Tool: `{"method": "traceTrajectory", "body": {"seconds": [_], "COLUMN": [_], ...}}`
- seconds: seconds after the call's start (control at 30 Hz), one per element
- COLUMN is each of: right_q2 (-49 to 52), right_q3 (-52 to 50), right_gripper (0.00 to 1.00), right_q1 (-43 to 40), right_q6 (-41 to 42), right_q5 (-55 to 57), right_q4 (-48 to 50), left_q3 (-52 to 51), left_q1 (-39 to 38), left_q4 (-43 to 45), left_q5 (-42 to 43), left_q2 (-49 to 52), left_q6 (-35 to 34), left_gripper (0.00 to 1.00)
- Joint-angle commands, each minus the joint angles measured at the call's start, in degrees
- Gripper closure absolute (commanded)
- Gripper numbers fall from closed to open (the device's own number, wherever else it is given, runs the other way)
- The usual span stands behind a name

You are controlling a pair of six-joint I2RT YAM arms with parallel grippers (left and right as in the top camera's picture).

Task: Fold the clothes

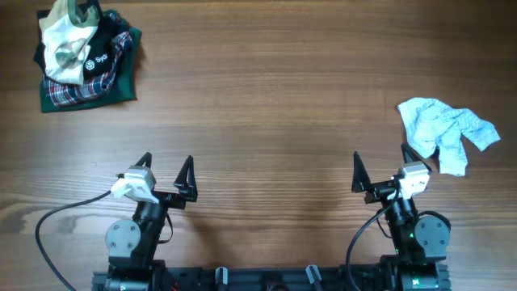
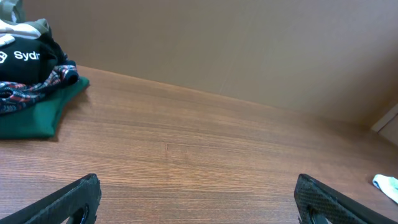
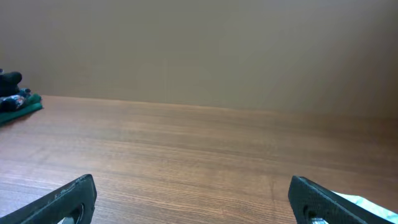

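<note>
**Overhead view.** The clothes [image 1: 446, 133], a small pale blue-and-white checked garment, lies crumpled in a loose, unfolded heap on the wooden table [image 1: 266, 105] near its right edge. One lobe trails toward the near side.

The right gripper [image 1: 380, 162] stands just beside the garment, at its near-left side. Its fingers [image 1: 356, 171] are spread wide apart over bare table. Whether the outer finger touches the cloth's edge cannot be told.

The left gripper [image 1: 167, 166] stands at the near left of the table, well apart from the garment. Its fingers [image 1: 188, 174] are likewise spread wide over bare wood. A black cable [image 1: 48, 226] loops from the left arm's base.

At the far left corner sits a separate pile. A dark green cloth [image 1: 85, 90] lies underneath, a navy-and-red plaid cloth and a black garment with a white logo [image 1: 101, 58] on it, and a cream garment [image 1: 65, 44] on top.

**Left wrist view.** The pile appears at the upper left, and a sliver of the pale garment at the right edge.

**Right wrist view.** A pale cloth edge shows at the lower right, just beside the right-hand finger.
</note>
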Motion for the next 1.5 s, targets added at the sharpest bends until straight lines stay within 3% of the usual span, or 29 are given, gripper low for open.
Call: {"method": "traceTrajectory", "body": {"seconds": [0.0,1.17,1.4,1.47], "right_q2": [-0.3,-0.3,-0.3,-0.3], "right_q3": [-0.2,-0.2,-0.2,-0.2], "right_gripper": [0.0,0.0,0.0,0.0], "right_q1": [-0.4,-0.4,-0.4,-0.4], "right_q6": [0.3,0.3,0.3,0.4], "right_q5": [0.1,0.1,0.1,0.1], "right_q4": [0.4,0.4,0.4,0.4], "left_q3": [-0.4,-0.4,-0.4,-0.4], "left_q1": [0.4,0.4,0.4,0.4], "left_q4": [0.0,0.0,0.0,0.9], "left_q5": [0.9,0.9,2.2,6.9], "left_q2": [0.3,0.3,0.4,0.4], "left_q6": [1.2,1.2,-2.1,-2.1], "left_gripper": [0.0,0.0,0.0,0.0]}}
